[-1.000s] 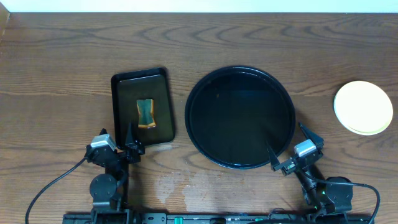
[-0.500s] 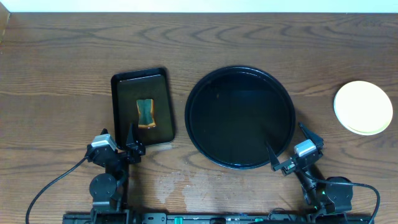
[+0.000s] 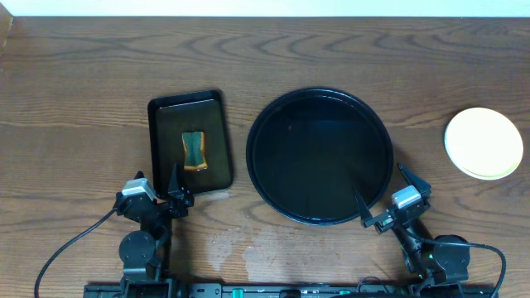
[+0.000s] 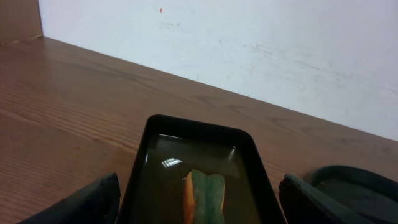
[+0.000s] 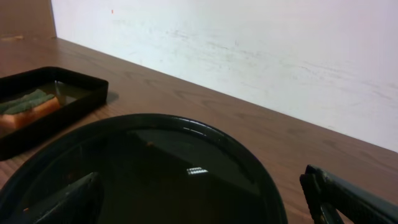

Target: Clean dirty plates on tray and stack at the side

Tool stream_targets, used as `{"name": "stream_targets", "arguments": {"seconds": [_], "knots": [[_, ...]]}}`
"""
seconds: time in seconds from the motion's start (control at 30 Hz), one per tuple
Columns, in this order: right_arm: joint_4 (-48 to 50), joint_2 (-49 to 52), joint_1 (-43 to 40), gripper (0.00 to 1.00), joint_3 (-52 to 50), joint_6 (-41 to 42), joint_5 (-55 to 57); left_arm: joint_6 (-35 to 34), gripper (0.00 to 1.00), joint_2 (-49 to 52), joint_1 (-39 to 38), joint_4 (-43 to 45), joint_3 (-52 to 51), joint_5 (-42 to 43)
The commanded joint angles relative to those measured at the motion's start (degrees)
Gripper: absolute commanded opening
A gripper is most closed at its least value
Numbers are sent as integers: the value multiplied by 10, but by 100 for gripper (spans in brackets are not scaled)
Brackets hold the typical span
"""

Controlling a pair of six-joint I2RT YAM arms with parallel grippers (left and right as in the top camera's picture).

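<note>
The large round black tray [image 3: 319,157] lies mid-table with no plates on it; its glossy floor fills the lower right wrist view [image 5: 155,162]. The plates [image 3: 484,143] sit stacked on the table to the tray's right, a pale yellow one on top, and no smear shows on it. My right gripper [image 3: 379,184] hangs open at the tray's front right rim, its dark fingers spread wide over the tray [image 5: 199,186] with nothing between them. Near the small tray's front edge, my left gripper [image 3: 157,175] is open and empty too [image 4: 199,193].
A small rectangular black tray [image 3: 157,141] left of the round one holds shallow liquid and a green and orange sponge [image 3: 195,151], seen close in the left wrist view [image 4: 204,196]. A white wall [image 4: 249,37] runs along the table's far edge. Wet streaks [image 3: 240,244] mark the wood in front.
</note>
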Motion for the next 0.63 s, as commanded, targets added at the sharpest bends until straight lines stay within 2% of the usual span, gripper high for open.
{"name": "stream_targets", "arguments": {"seconds": [0.0, 0.6], "knots": [[-2, -3, -2, 99, -1, -4, -4, 5, 82, 1, -1, -28, -8, -10], [-2, -3, -2, 99, -1, -4, -4, 5, 83, 1, -1, -28, -8, -10]]}}
